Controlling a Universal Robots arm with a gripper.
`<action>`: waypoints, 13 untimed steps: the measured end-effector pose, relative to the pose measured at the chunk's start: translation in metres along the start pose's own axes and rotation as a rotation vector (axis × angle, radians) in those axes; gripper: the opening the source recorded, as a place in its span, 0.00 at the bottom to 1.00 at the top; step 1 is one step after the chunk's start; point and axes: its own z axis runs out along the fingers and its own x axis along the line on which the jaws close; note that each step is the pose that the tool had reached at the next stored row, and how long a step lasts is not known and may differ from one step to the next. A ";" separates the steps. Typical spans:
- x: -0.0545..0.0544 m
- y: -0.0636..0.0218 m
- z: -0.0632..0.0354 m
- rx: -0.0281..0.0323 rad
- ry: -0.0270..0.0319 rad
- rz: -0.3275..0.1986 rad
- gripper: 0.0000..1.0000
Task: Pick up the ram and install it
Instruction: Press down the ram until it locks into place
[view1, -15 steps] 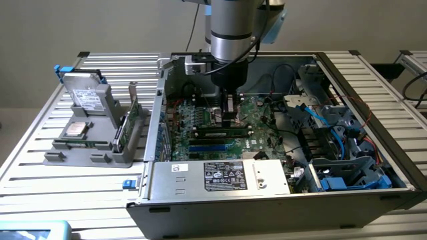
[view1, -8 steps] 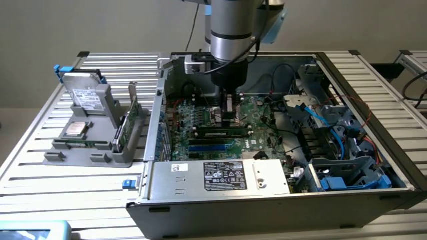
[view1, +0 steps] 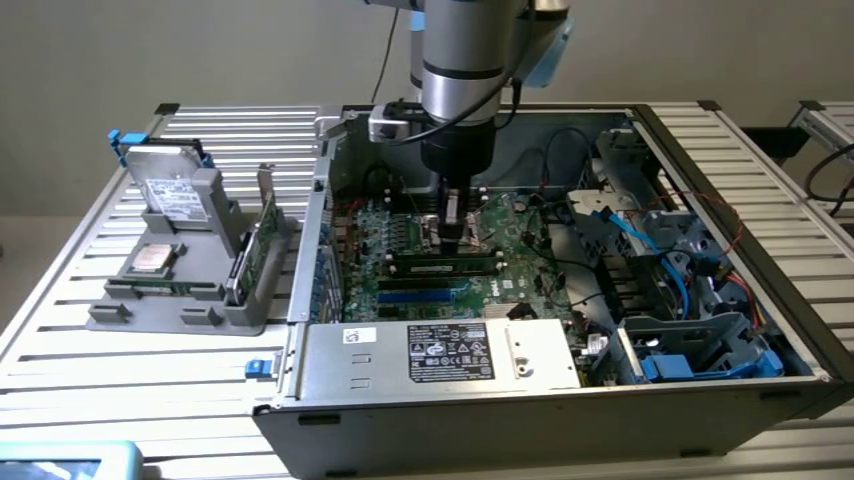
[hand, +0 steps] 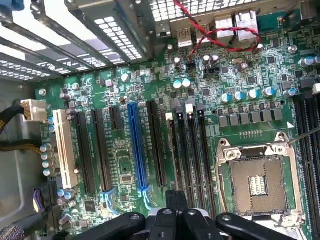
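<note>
Inside the open computer case (view1: 534, 420), my gripper (view1: 454, 232) hangs low over the green motherboard (view1: 514, 225). Its dark fingers are shut, with nothing seen between them. Just in front of the fingertips the ram (view1: 447, 267), a narrow green stick with dark chips, lies along a memory slot. I cannot tell whether the fingers touch it. In the wrist view the gripper (hand: 176, 199) points at the row of long black memory slots (hand: 192, 150) beside the CPU socket (hand: 257, 182).
A grey holder (view1: 114, 312) on the exterior view's left carries a hard drive (view1: 180, 190), a processor chip (view1: 154, 258) and a green expansion card (view1: 260, 240). The power supply (view1: 441, 350) fills the case front. Blue cables (view1: 667, 250) and drive cages crowd the case's right side.
</note>
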 end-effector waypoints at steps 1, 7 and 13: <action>0.000 0.0000 0.0000 -0.0021 0.0002 0.016 0.11; 0.000 0.0000 0.0001 -0.0135 0.0015 0.103 0.11; 0.000 0.0000 0.0004 -0.0246 0.0027 0.188 0.11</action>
